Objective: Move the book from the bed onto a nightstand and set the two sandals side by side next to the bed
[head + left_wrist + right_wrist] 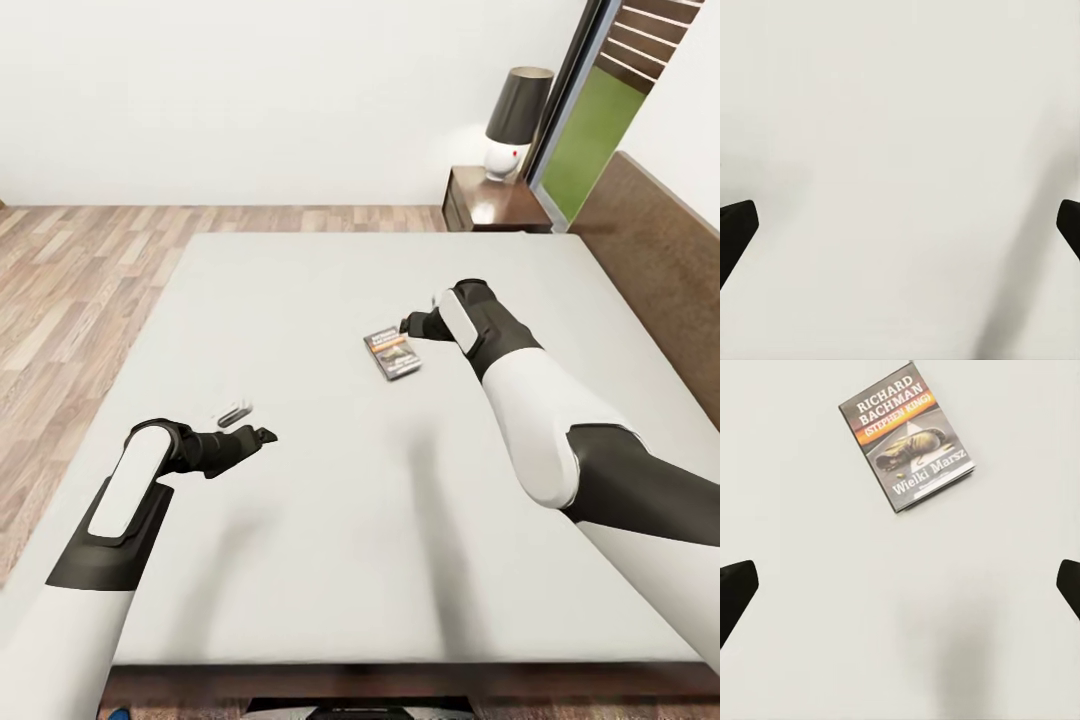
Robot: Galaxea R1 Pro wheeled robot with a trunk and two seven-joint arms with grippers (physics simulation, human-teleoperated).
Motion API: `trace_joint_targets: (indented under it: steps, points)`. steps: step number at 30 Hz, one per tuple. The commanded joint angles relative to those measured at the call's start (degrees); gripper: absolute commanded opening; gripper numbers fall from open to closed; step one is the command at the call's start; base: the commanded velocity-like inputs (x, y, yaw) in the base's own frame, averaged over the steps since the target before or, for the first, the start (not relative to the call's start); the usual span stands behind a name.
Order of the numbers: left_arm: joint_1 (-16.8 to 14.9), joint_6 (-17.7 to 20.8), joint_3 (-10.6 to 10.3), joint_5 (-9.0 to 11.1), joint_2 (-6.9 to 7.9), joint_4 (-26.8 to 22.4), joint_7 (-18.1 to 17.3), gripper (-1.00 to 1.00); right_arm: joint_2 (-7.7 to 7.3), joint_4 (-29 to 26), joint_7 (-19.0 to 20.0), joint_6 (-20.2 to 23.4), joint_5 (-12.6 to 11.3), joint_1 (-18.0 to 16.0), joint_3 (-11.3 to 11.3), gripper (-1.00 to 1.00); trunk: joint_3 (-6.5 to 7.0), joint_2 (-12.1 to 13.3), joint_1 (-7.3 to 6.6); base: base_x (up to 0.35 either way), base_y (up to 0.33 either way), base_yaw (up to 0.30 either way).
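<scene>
One book lies on the bed.

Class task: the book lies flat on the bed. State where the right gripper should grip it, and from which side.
Probably by a long edge, from above. The book is thin and lies flat, cover up, on the bed, apart from everything. The right gripper is open above the mattress beside it, so the fingers could straddle its narrow width.

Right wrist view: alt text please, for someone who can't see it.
A paperback book lettered "RICHARD BACHMAN" lies flat on the pale mattress, untouched. The open right gripper hovers above, its dark fingertips at both edges of the picture, the book beyond them.
</scene>
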Motion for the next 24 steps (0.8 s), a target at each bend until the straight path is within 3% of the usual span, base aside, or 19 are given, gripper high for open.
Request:
trace_joint_targets:
  steps: [1, 14, 24]
  points:
    - [-0.04, 0.04, -0.06, 0.52, 0.04, -0.04, 0.59, 1.0, 0.05, -0.04, -0.52, 0.1, -0.6, -0.03, -0.27, 1.0, -0.14, -0.04, 0.01, 0.0, 0.0, 0.0]
    - [-0.05, 0.04, -0.05, 1.01, 0.2, -0.05, 0.55, 1.0, 0.05, 3.82, -0.47, -4.34, -0.72, -0.4, -0.16, 1.0, -1.29, -0.04, 0.01, 0.0, 0.0, 0.0]
    - [-0.03, 0.04, -0.34, 0.98, 0.21, -1.46, 0.54, 1.0, 0.05, 4.04, -0.37, -5.44, -0.76, -0.53, -0.18, 1.0, -1.84, -0.04, 0.01, 0.0, 0.0, 0.0]
